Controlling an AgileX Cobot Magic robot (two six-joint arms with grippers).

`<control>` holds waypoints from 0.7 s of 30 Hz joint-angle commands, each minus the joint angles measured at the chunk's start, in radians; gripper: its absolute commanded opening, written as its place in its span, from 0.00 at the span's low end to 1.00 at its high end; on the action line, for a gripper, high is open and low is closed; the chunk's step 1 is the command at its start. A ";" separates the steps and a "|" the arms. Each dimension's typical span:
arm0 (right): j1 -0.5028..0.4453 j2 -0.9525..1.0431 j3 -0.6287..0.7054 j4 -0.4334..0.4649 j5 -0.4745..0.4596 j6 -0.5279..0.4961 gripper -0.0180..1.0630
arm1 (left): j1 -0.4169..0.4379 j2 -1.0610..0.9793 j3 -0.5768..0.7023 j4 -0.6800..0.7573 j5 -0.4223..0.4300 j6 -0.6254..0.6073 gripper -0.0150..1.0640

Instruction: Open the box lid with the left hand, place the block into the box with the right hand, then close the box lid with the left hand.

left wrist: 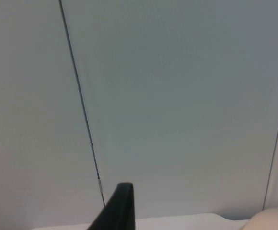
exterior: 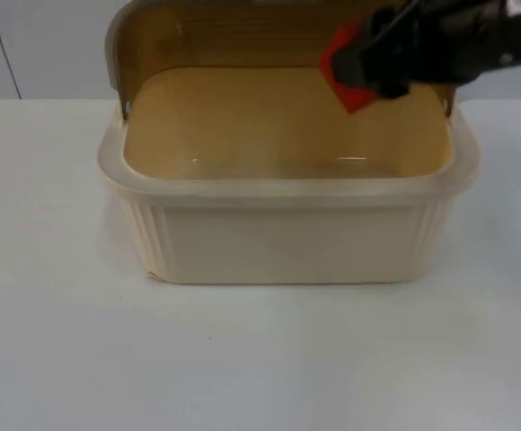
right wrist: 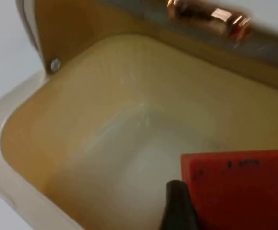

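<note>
Nearest to me is the bare white table [exterior: 260,359], and on it stands the cream box [exterior: 287,238], ribbed on its front wall, with a thick pale rim. Its lid [exterior: 207,36] is swung up and back on its hinge, so the amber inside of the lid faces forward and the box's floor lies open and bare.

Beyond the front rim, over the far right part of the opening, the right gripper [exterior: 364,67] hangs above the box with the red block [exterior: 346,72] clamped in its fingers. In the right wrist view the block [right wrist: 239,189] sits against a black fingertip, above the pale floor of the box, with a coppery handle [right wrist: 208,17] on the lid behind it. So the block is in the air over the box, not yet inside.

The left gripper [left wrist: 117,208] is off to the side, facing the grey partition wall [left wrist: 177,96]; it waits, and I cannot tell how its fingers stand.

The step in hand looks like the placing. To do it well, I would lower the block toward the middle of the floor, away from the far wall and the raised lid, and let go only once it is low, so it does not bounce or tip.

There are 2 or so dark marks on the block's face, too faint to read. No brand is visible on the box.
</note>
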 commanded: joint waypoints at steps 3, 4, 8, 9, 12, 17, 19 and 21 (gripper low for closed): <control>-0.004 0.057 -0.001 0.004 -0.085 -0.022 0.02 | 0.000 -0.008 0.006 0.007 -0.015 -0.005 0.96; -0.004 0.077 -0.001 0.024 -0.097 -0.022 0.02 | 0.000 -0.008 0.006 0.010 -0.015 -0.005 0.96; -0.004 0.138 -0.001 0.073 -0.121 -0.032 0.02 | 0.000 -0.008 0.006 0.016 -0.015 -0.005 0.96; -0.004 0.138 -0.001 0.073 -0.121 -0.032 0.02 | 0.000 -0.008 0.006 0.016 -0.015 -0.005 0.96; -0.004 0.171 -0.002 0.102 -0.133 -0.052 0.06 | 0.000 -0.008 0.006 0.016 -0.015 -0.005 0.96; -0.005 0.186 -0.003 0.109 -0.146 -0.072 0.21 | 0.000 -0.008 0.006 0.016 -0.015 -0.005 0.96; -0.005 0.186 -0.007 0.109 -0.161 -0.079 0.33 | 0.000 -0.008 0.006 0.016 -0.015 -0.005 0.96; -0.007 0.186 -0.020 0.111 -0.161 -0.079 0.45 | 0.000 -0.008 0.006 0.016 -0.015 -0.005 0.96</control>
